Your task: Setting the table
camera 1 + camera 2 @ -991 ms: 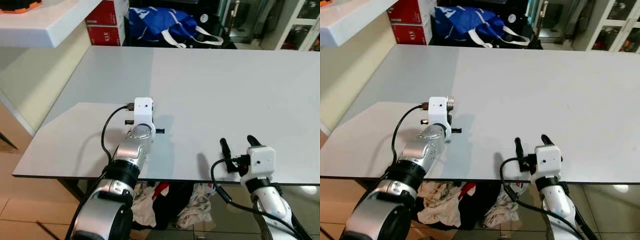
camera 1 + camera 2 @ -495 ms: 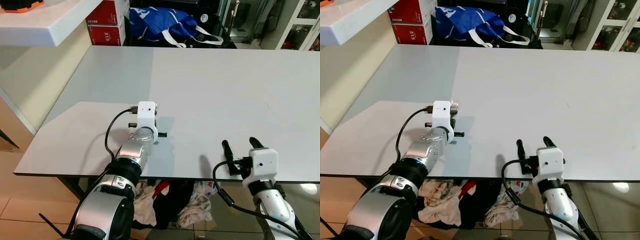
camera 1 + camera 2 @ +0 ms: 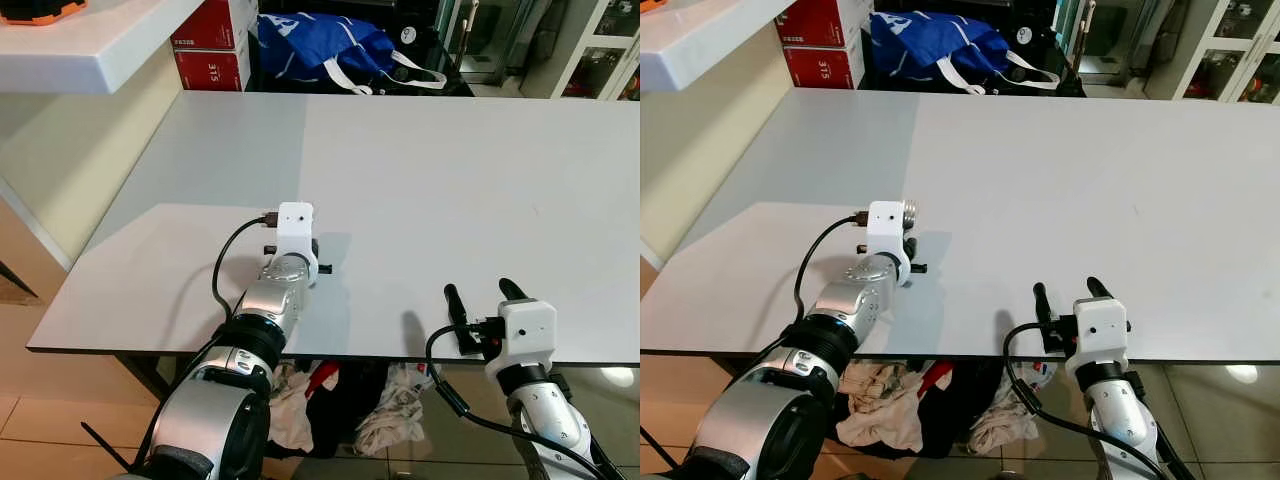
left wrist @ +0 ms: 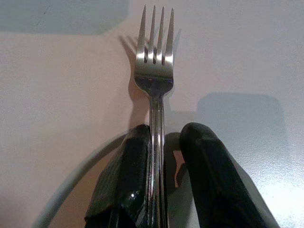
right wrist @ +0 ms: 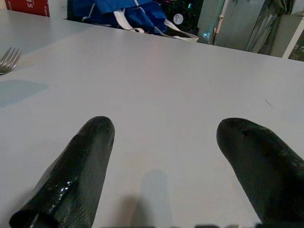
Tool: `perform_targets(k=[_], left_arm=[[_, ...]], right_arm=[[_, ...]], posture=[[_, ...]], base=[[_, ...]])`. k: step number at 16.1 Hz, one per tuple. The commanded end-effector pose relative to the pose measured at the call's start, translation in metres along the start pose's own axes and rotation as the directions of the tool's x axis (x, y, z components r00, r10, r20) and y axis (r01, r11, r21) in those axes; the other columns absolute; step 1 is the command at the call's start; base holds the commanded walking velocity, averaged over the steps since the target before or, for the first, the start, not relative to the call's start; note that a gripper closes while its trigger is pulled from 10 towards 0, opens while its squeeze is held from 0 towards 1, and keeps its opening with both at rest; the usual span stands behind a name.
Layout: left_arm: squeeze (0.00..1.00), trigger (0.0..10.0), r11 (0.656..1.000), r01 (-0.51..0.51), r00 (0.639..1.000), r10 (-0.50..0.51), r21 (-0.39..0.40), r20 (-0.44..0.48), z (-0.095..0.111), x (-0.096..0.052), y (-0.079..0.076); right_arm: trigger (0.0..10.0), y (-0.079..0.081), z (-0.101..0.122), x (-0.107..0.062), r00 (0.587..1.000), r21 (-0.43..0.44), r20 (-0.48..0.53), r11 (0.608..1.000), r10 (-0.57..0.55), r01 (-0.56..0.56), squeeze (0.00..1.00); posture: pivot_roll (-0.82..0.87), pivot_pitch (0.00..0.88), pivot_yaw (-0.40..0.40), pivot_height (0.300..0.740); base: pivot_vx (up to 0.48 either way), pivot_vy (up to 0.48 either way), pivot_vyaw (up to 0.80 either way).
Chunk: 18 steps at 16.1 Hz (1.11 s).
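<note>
The fork (image 4: 154, 71) lay flat on the white table (image 3: 450, 170), in its near left part, with the tines pointing to the far side. Its handle ran between the two black fingers of the left gripper (image 4: 166, 135). One finger (image 4: 128, 166) touched the handle, but the other finger (image 4: 209, 166) stood a little apart from it, with a small gap. So the jaws were slightly parted and, in my judgement, no longer pressed the fork.

Compared with one second before, the left gripper had come down a little and slightly to the right and then almost stopped; in the last half second it hardly moved. This suggests that the fork was just put down at its place, and the next move should be to lift the gripper away without dragging the handle.

The right gripper (image 3: 477, 290) hovered at the near edge of the table, well to the right of the fork, wide open and empty, nearly where it was before. No plate was on the table yet.

Beyond the far edge stood a blue bag (image 3: 320, 45) and red boxes (image 3: 212, 55).
</note>
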<state>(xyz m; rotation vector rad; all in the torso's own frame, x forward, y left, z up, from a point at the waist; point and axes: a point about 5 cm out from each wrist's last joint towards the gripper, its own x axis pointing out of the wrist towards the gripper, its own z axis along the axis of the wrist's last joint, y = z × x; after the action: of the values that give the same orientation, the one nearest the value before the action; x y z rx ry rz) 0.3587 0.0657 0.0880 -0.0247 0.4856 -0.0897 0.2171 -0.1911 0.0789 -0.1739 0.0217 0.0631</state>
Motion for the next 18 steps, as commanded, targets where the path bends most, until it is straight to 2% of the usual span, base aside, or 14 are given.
perform_targets(k=[1,18], left_arm=[[1.0,10.0,1.0,-0.001,1.0,0.002,0.002,-0.016,0.0006,0.0005,-0.0029],[1.0,10.0,0.999,0.024,1.0,-0.024,0.046,0.0,0.0018,0.0006,-0.0026]], right_arm=[[10.0,0.0001,0.0035,0.0006,1.0,-0.011,0.006,1.0,0.0,0.0,0.0],[10.0,-0.0005,0.0021,0.0038,1.0,-0.01,0.0,1.0,0.002,-0.002,0.0]], posture=[[-0.21,0.009,0.033,0.727],[-0.2,0.0,0.034,0.727]], base=[[0.0,0.0,0.0],[0.0,0.0,0.0]])
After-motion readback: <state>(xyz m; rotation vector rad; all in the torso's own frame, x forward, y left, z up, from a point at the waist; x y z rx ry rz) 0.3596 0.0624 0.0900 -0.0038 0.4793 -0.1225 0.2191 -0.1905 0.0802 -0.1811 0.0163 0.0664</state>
